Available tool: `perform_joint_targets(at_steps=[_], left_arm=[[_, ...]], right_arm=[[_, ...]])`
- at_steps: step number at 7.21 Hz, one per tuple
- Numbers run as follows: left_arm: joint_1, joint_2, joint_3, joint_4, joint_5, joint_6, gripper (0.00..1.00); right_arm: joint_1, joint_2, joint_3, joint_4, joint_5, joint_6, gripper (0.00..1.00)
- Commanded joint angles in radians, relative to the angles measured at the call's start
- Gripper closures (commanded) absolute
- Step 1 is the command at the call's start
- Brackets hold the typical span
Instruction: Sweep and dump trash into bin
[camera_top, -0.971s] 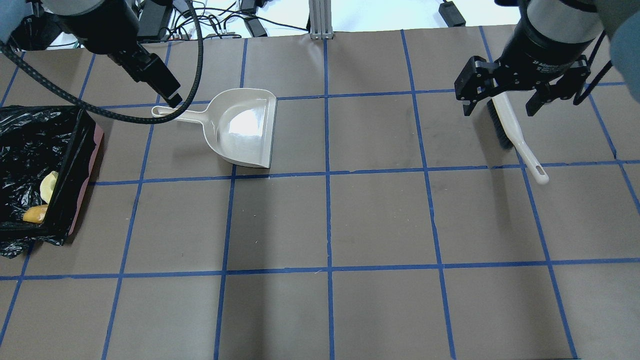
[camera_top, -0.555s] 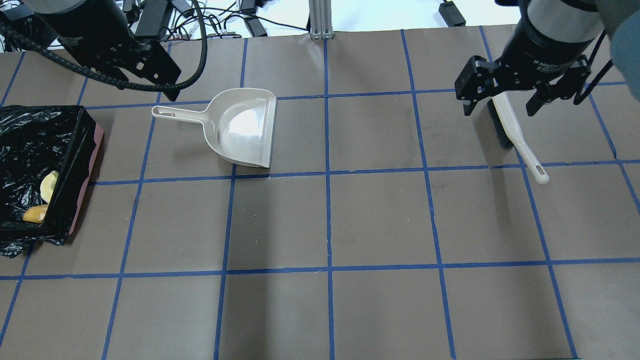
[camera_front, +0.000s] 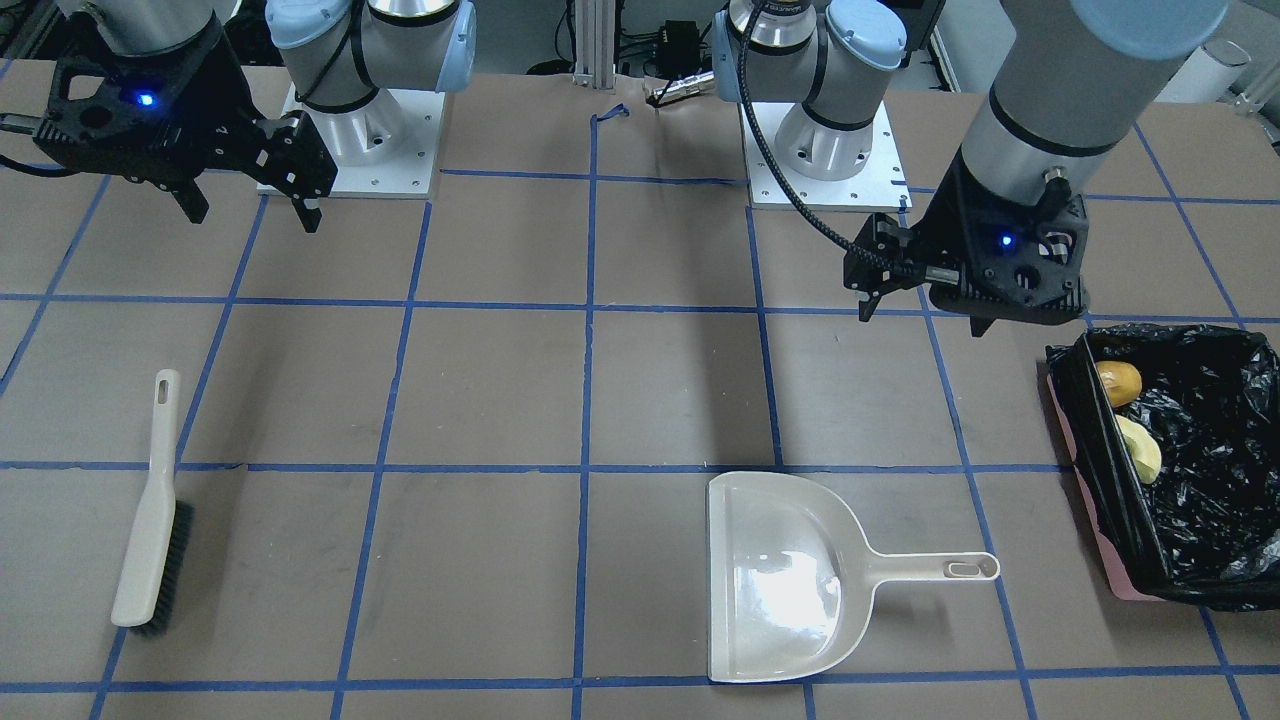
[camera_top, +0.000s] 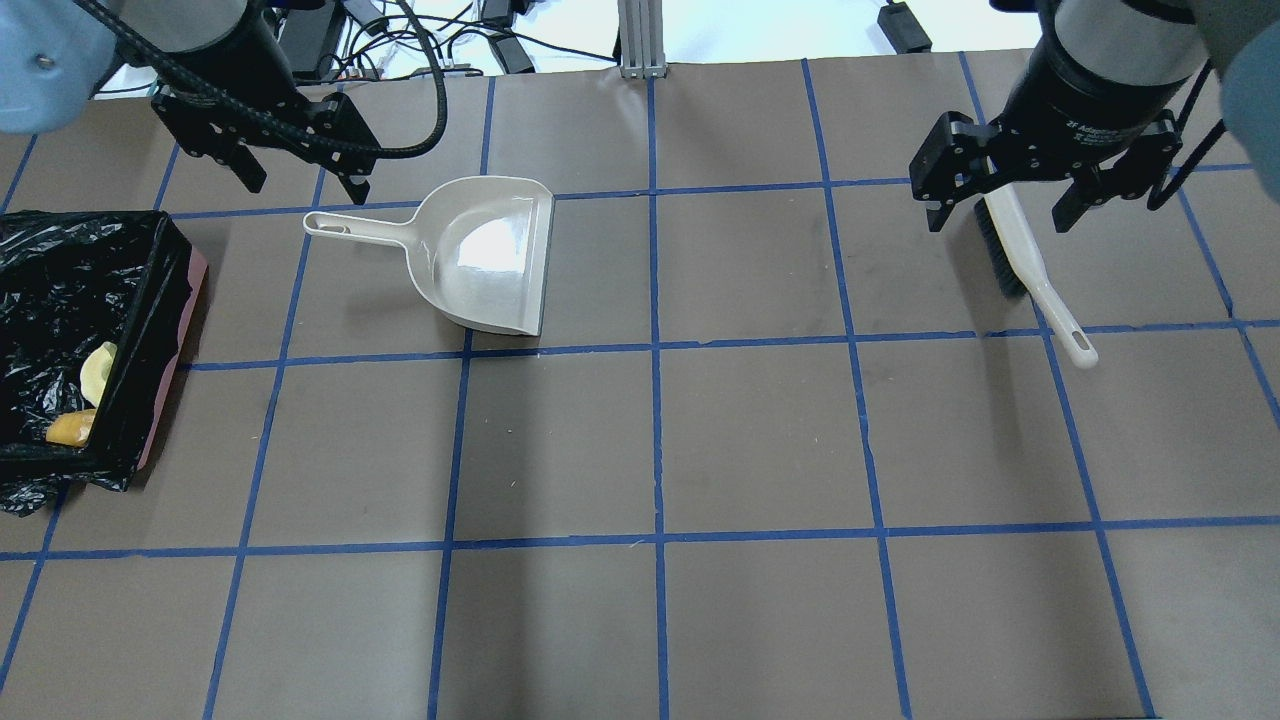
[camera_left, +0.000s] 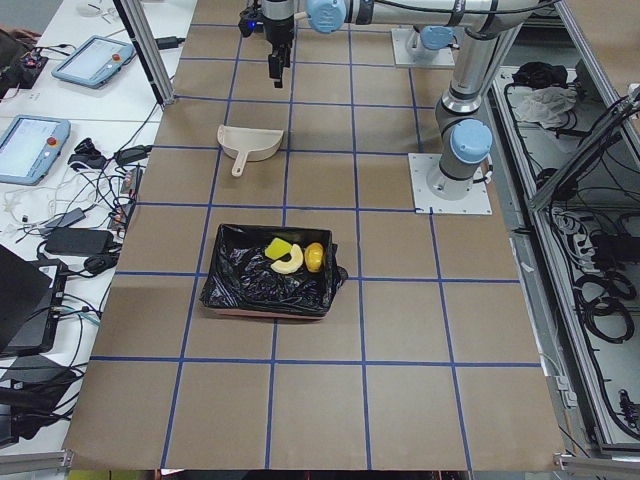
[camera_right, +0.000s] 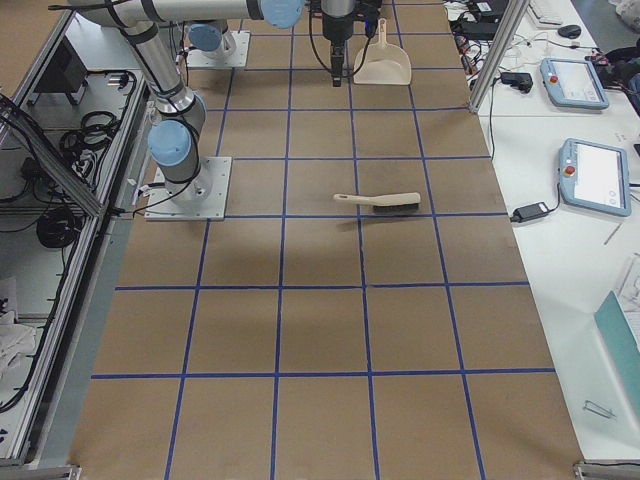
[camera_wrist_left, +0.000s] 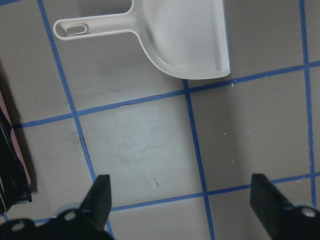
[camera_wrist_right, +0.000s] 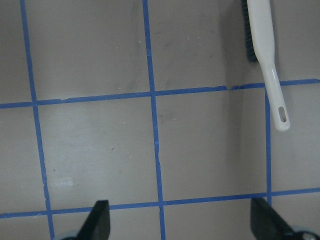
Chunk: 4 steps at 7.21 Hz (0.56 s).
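The bin (camera_top: 60, 270), pink with a black bag liner, stands at the table's left edge and also shows in the front view (camera_front: 1215, 480). In it lie the toy potato (camera_front: 1120, 381), the croissant (camera_front: 1142, 450) and the sponge block (camera_left: 277, 247). The beige dustpan (camera_top: 490, 255) lies flat and empty. The brush (camera_top: 1030, 270) lies flat at the right. My left gripper (camera_top: 305, 188) is open and empty, in the air above and behind the dustpan handle. My right gripper (camera_top: 998, 222) is open and empty, in the air over the brush head.
Blue tape divides the brown table into squares. The arm bases (camera_front: 350, 150) stand at the robot side. Cables and tablets (camera_left: 95, 60) lie on a white side bench beyond the far edge.
My left gripper has turned at the wrist; its two fingers now spread side by side. The right arm, dustpan and brush have not moved.
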<state>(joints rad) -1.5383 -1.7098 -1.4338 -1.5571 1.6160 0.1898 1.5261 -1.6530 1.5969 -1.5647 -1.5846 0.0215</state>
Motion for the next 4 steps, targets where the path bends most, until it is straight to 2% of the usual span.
perform_joint_targets(at_steps=[1,3,4], left_arm=[[-0.051,-0.045,-0.002,0.051,-0.028,-0.027,0.05],[-0.052,-0.030,0.000,0.046,-0.042,-0.030,0.05],[-0.056,0.005,0.003,0.017,-0.039,-0.032,0.01]], right_arm=[[0.000,-0.001,0.000,0.000,0.000,0.000,0.00],[0.000,0.001,0.000,0.000,0.000,0.002,0.00],[-0.001,0.001,0.000,0.000,0.000,0.002,0.00]])
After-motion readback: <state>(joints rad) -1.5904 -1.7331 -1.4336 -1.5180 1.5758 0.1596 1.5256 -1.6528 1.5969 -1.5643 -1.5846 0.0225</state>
